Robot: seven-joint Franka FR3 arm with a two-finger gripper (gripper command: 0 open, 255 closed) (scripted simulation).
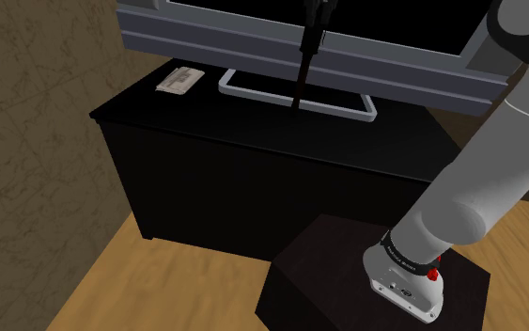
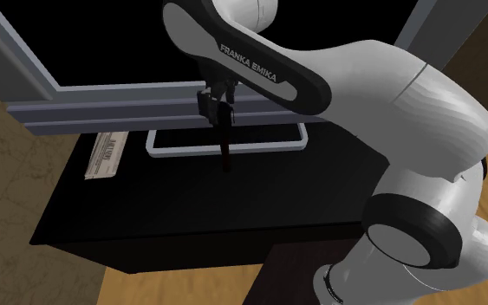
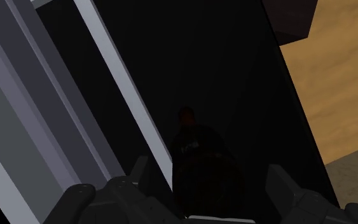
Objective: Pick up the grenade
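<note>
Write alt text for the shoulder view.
A thin, dark, stick-shaped grenade points straight down beneath the black gripper, over a black cabinet and in front of a grey-framed television. A pale flat object lies on the cabinet toward the view's left; the white arm rises from its stand at lower right.

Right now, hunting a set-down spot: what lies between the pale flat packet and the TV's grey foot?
Nothing: in the shoulder view a narrow strip of bare black cabinet top separates the pale flat packet from the grey foot.

The arm [image 2: 259,65] says FRANKA EMIKA in white letters on its dark part, just above the gripper [image 2: 223,130]; no other words can be read.
</note>
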